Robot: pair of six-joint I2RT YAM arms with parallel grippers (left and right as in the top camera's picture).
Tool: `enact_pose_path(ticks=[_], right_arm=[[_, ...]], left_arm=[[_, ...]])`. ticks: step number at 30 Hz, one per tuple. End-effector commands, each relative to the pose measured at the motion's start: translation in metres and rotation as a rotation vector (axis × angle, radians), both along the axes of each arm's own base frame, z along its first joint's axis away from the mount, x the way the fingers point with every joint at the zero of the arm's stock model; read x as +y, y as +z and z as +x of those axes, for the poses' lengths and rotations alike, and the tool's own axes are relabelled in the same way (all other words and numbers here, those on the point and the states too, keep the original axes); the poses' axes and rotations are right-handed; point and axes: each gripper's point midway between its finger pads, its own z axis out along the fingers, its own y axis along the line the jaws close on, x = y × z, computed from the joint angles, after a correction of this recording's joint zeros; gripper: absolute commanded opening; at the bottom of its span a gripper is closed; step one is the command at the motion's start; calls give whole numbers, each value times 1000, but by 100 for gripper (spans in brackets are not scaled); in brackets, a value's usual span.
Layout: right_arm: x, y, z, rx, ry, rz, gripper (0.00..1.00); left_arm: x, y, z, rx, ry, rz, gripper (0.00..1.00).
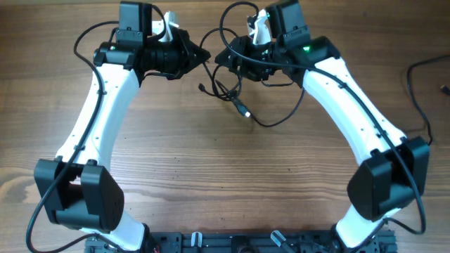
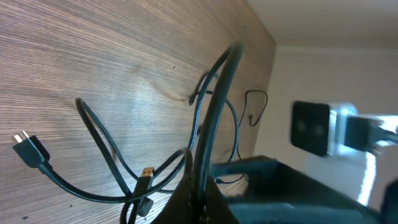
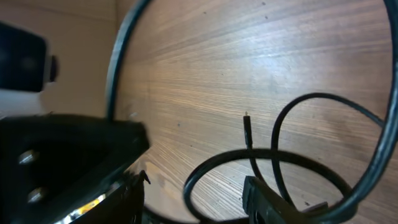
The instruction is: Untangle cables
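Overhead: 2 arms reach to the far middle of the wood table (image 1: 211,169). The left claw (image 1: 202,56) and right claw (image 1: 220,60) are nearly tip to tip. The cables (image 1: 234,93) sit in a small tangle just in front of the right claw, between the 2 arms. 1 plug (image 1: 246,112) sticks out toward the near side, and 1 long loop swings out under the right arm. Claw state can't be read from here.

Left wrist: the left claw (image 2: 196,196) is at the bottom edge, pinched narrow on 1 cable strand. That strand rises in a slack, bent loop from the fingers, up and right. The rest of the cables are slack, with loops up off the table. A black plug (image 2: 30,149) is far left, and a gold-tipped plug (image 2: 146,171) sits just beside the fingers where strands cross.

Right wrist: blurry. The right claw (image 3: 193,199) is about half wide, with its fingers (image 3: 74,162) apart. 1 cable loop crosses the gap low down and another arcs over the top. The loop is much thinner than the gap, so it is not clamped. Can't tell if a finger touches it.
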Motion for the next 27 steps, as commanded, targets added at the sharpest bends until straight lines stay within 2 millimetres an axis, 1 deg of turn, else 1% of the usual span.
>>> enact_pose_path(ticks=[1, 4, 5, 7, 8, 9, 11, 14, 17, 18, 20, 22, 24, 27], right_arm=[[8, -35, -2, 103, 14, -1, 51], [11, -45, -2, 130, 24, 3, 47], [11, -46, -2, 130, 24, 3, 43], [12, -46, 3, 115, 22, 9, 30], [12, -44, 5, 105, 20, 15, 25], [14, -40, 9, 87, 13, 29, 17], [16, -33, 18, 55, 5, 59, 6], [16, -18, 30, 9, 1, 123, 4], [5, -14, 39, 12, -23, 149, 4], [2, -9, 41, 7, -18, 173, 4], [-4, 12, 46, -8, 19, 275, 4], [-16, 53, 49, -69, 88, 419, 4], [-33, 83, 48, -113, 117, 487, 4], [-66, 112, 46, -154, 124, 533, 4]], left_arm=[[-2, -2, 3, -24, -17, 9, 4], [-2, -2, 3, -24, -17, 9, 4], [-2, -2, 3, -23, -17, 9, 4], [-2, -2, 3, -23, -17, 9, 4], [-2, -2, 3, -22, -17, 9, 4], [-2, -2, 2, -19, -18, 10, 4], [-2, -3, 1, -11, -19, 11, 4], [-4, -5, -3, 0, -27, 15, 4], [-4, -7, -5, -16, -49, 30, 4], [-3, -9, -5, -20, -51, 43, 4], [6, -17, -3, -6, -13, 100, 4], [27, -36, -2, 35, 68, 232, 4], [47, -51, -5, 79, 126, 346, 4], [74, -65, -11, 123, 198, 498, 4]])
